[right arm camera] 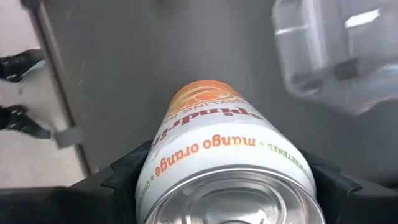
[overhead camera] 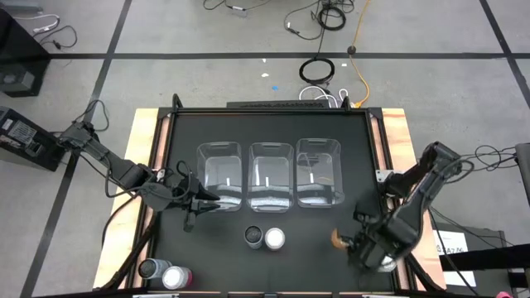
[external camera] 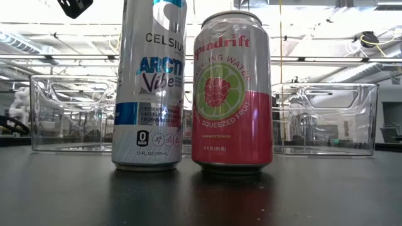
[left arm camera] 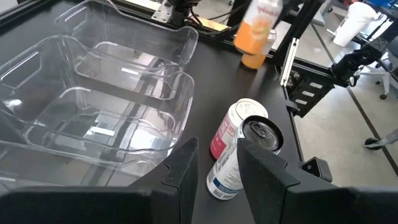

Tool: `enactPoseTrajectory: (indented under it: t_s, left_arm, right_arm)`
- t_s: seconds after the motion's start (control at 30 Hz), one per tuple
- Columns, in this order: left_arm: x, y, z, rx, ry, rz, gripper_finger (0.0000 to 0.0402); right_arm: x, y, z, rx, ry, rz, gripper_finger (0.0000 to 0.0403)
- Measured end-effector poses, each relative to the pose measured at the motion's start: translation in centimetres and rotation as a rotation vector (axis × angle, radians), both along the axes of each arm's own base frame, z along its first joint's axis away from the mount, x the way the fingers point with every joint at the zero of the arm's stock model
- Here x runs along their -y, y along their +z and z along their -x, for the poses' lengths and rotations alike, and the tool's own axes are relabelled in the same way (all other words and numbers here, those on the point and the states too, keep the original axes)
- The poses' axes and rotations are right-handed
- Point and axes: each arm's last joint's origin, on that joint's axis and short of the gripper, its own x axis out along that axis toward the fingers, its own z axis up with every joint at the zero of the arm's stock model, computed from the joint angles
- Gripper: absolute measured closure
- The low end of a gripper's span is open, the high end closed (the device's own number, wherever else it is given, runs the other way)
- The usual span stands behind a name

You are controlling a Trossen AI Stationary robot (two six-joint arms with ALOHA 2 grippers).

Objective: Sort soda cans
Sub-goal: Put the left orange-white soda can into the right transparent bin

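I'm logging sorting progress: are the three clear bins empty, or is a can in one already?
Empty. The high view shows all three clear bins holding nothing; the left wrist view shows bare bin floors too.

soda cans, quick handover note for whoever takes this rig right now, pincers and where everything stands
Right pincer: shut on an orange can, near the table's right front.
Left pincer: empty, fingers partly apart, by the left bin.
Cans: grey can and pink can stand together at centre front; two more at the front left corner; a sixth, orange, stands at the right front.
Done: nothing; all three bins look empty.
Left: every can.
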Motion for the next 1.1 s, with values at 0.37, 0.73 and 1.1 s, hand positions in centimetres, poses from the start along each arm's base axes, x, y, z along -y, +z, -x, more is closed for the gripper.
enactPoseTrajectory:
  t_s: [0.37,0.73,1.1]
  left_arm:
    - [0.0,0.0,0.0,0.005,-0.029,-0.062,0.0281]
    - [-0.2,0.2,0.3,0.023,-0.105,-0.225,0.0281]
    - [-1.4,0.8,2.1,0.012,-0.118,-0.275,0.0281]
  right_arm:
    - [8.0,2.9,-5.4,0.053,-0.255,0.048,0.0122]
    - [16.3,2.7,-7.7,-0.015,-0.591,0.009,0.0122]
    - [21.3,-2.0,-8.2,-0.121,-0.776,-0.034,0.0122]
